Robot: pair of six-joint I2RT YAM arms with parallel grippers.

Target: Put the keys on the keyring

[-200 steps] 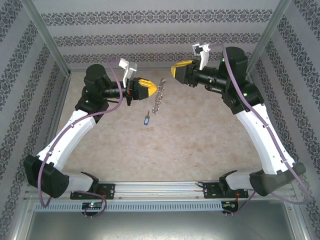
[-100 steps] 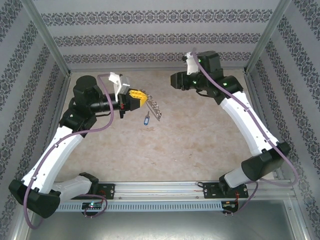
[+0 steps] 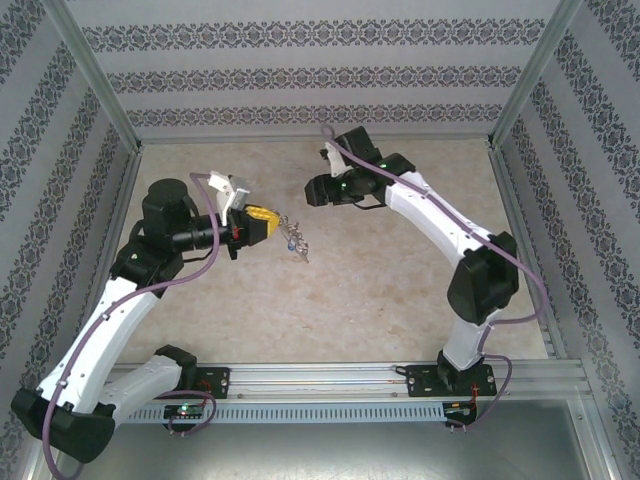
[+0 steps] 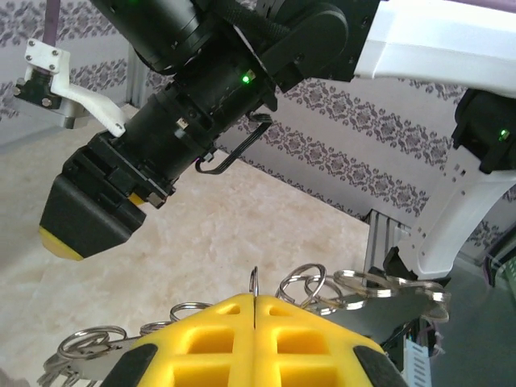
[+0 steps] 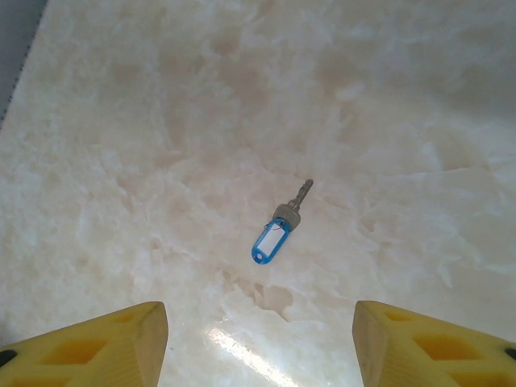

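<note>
Key point(image 5: 280, 226) lies flat on the marbled table point(image 5: 121, 105), well out in the open; blue head nearer the camera, short silver shaft angled away to the upper right; the head has a white label point(image 5: 272, 237) that's too small to read. Right gripper point(image 5: 258, 339) hangs over it, yellow fingers point(image 5: 113, 347) spread wide with nothing between them. Left gripper point(image 3: 270, 217) is clamped tight on the keyring point(image 3: 300, 248), which dangles off its tip. In the left wrist view the left gripper's point(image 4: 255, 302) fingers are pressed together with the thin wire loop poking up between them and small rings point(image 4: 305, 282) fanned out either side. From above, the key point(image 3: 291, 239) is a blue speck right by the hanging keyring.
</note>
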